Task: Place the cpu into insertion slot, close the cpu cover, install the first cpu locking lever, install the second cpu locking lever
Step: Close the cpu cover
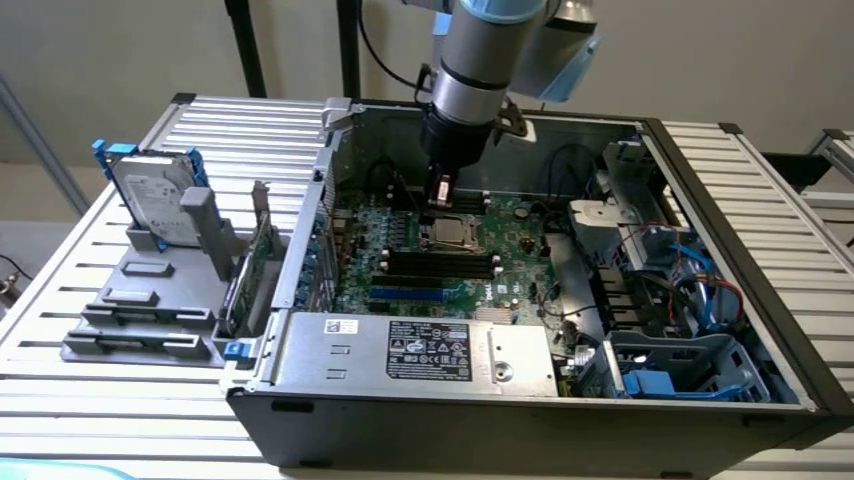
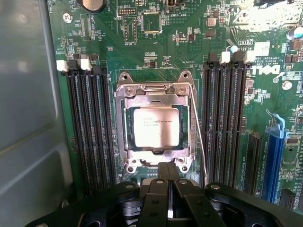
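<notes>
1. Black two-finger gripper (image 2: pixel 168 168), jaws pressed together
2. Just beyond its tips, the square silvery-grey metal cpu (image 2: pixel 156 126) lies in the black square insertion slot (image 2: pixel 128 135), framed by the thin silvery cpu cover (image 2: pixel 142 92)

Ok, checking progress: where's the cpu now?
Wrist view: the cpu sits in its socket, framed by the metal cover, between two banks of memory slots, close to the gripper.
</notes>
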Action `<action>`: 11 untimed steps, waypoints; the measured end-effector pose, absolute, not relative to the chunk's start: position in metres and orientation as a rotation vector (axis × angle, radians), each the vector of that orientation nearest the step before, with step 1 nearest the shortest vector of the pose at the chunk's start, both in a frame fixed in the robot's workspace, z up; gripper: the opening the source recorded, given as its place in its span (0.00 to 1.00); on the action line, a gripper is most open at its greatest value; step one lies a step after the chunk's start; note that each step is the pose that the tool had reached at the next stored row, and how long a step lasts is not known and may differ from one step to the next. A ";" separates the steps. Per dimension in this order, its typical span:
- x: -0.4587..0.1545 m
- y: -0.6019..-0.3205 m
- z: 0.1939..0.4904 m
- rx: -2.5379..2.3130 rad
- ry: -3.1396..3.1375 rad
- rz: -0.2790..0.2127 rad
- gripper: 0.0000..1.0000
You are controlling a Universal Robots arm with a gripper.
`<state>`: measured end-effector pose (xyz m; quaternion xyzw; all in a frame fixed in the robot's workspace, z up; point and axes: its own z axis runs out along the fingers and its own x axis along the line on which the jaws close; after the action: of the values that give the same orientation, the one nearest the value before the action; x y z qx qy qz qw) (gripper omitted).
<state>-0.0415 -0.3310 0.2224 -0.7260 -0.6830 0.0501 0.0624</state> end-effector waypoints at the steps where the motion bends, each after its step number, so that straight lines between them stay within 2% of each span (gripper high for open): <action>1: -0.042 -0.331 0.222 -2.194 -2.063 0.153 0.11; 11: -0.042 -0.330 0.214 -2.192 -2.047 0.148 0.11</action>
<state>-0.0418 -0.3300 0.2139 -0.7281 -0.6801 0.0491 0.0693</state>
